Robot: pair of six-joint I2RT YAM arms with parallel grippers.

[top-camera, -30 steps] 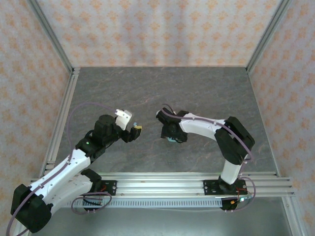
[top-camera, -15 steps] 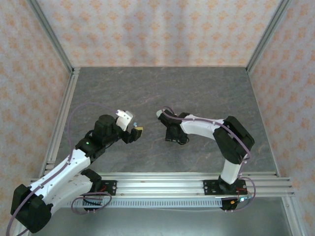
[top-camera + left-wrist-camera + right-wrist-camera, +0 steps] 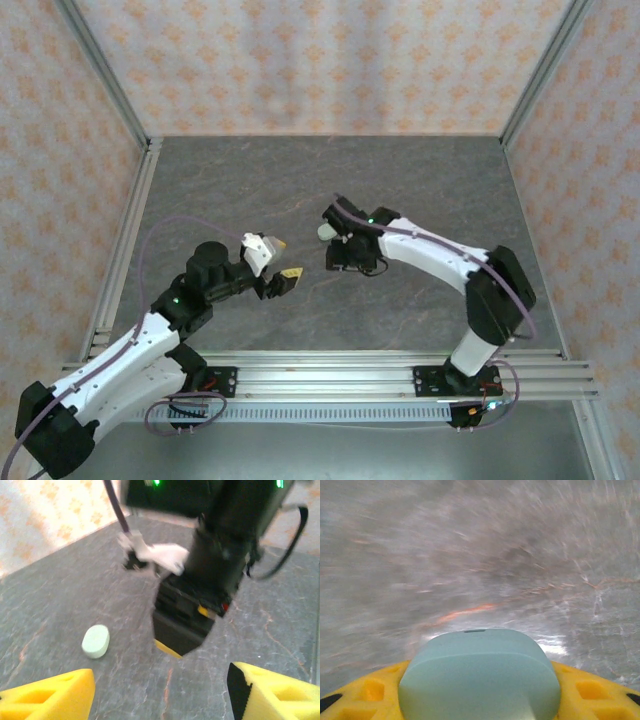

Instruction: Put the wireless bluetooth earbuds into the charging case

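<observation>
The right gripper [image 3: 346, 258] clamped the mint charging case [image 3: 480, 672], its long axis spanning finger to finger; the left gripper [image 3: 160, 687] gaped, empty.

- Top view: bright, even overhead light, crisp, shadows faint and soft.
- Left wrist: right arm [image 3: 220, 555] ahead smeared, out of focus.
- Right wrist: table [image 3: 520, 555] streaked with motion blur, pale glare mid-frame.

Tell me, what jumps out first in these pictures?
A mint charging case sits clamped in the yellow jaws of the right arm, mid-table. Near it a small pale-mint oval piece lies on the grey surface, while the jaws of the left arm stand open, empty.
</observation>
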